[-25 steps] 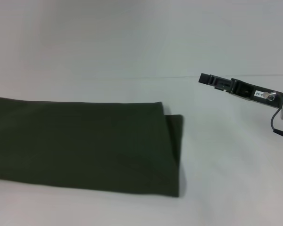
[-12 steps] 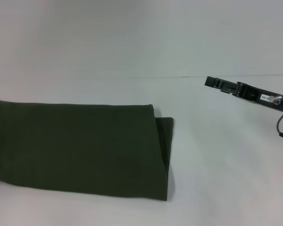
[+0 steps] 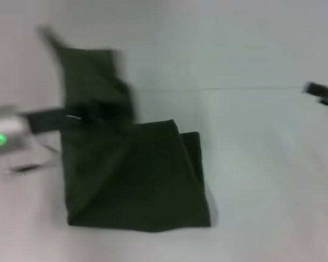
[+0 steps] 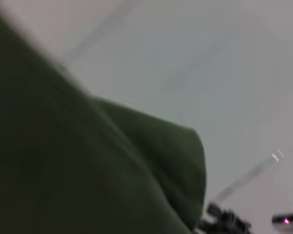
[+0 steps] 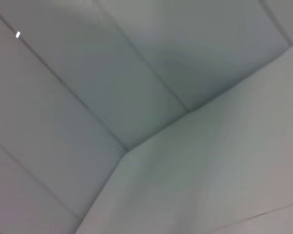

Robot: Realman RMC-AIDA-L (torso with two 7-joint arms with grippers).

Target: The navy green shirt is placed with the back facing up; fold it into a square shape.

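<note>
The left gripper [image 3: 106,112] reaches in from the left edge with a lifted flap of the navy green shirt [image 3: 136,174] draped over it, the cloth rising above and behind it; blur hides how wide its fingers stand. Below and to its right the rest of the shirt lies folded on the white table [image 3: 262,180], with bare surface beyond its right edge. The right gripper [image 3: 322,94] sits at the far right edge, well apart, its opening unclear. No lettering is readable.
</note>
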